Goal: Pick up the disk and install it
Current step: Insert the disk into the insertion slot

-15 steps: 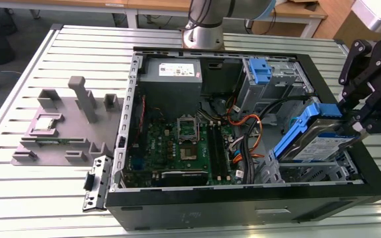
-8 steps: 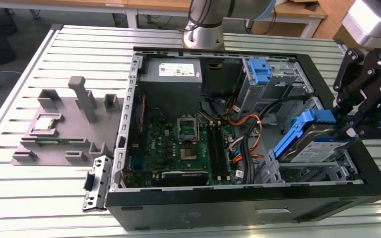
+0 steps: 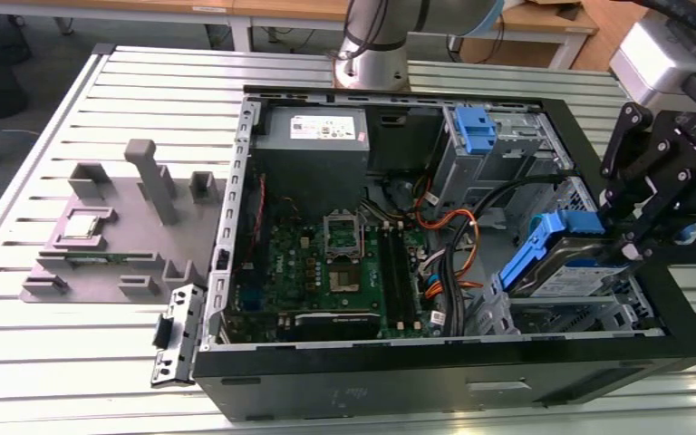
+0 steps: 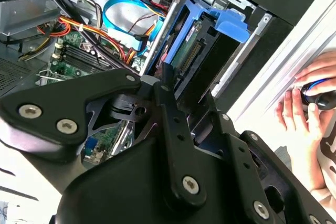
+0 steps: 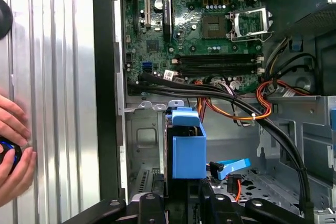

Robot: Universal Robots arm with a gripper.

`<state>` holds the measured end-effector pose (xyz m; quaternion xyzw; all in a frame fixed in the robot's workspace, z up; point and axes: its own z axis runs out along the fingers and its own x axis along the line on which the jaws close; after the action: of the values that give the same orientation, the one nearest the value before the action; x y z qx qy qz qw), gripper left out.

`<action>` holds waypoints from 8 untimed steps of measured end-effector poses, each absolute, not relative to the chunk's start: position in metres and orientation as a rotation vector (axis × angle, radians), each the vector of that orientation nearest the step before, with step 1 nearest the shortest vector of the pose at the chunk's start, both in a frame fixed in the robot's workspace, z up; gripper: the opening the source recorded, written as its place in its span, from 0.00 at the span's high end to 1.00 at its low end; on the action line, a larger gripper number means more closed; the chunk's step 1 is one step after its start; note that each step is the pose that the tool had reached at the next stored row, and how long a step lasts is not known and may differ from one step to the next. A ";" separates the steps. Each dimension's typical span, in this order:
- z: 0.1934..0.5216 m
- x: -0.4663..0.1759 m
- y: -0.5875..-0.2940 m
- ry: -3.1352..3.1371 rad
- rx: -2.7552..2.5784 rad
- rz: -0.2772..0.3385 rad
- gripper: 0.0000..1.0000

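Bright, even light; table slats glare in first wrist view, PC case inside shadowed, disk clamped in my gripper well lit w/ vivid blue.

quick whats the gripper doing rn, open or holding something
Gripper: closed on the disk, holding it tilted inside the open computer case.

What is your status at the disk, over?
End effector shut on the disk. Disk tilted at the drive bay, not seated. Black cables close beside; a hand outside the case.
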<state>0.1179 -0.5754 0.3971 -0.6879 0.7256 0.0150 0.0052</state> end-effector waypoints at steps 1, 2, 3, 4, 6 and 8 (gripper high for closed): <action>0.397 0.118 -0.575 2.272 -2.154 0.047 0.65; 0.397 0.118 -0.575 2.272 -2.154 0.047 0.65; 0.397 0.118 -0.575 2.272 -2.154 0.047 0.65; 0.397 0.118 -0.575 2.272 -2.154 0.047 0.65; 0.397 0.118 -0.575 2.272 -2.154 0.047 0.65; 0.397 0.118 -0.575 2.272 -2.154 0.047 0.64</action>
<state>0.1179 -0.5755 0.3967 -0.6879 0.7256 0.0151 0.0052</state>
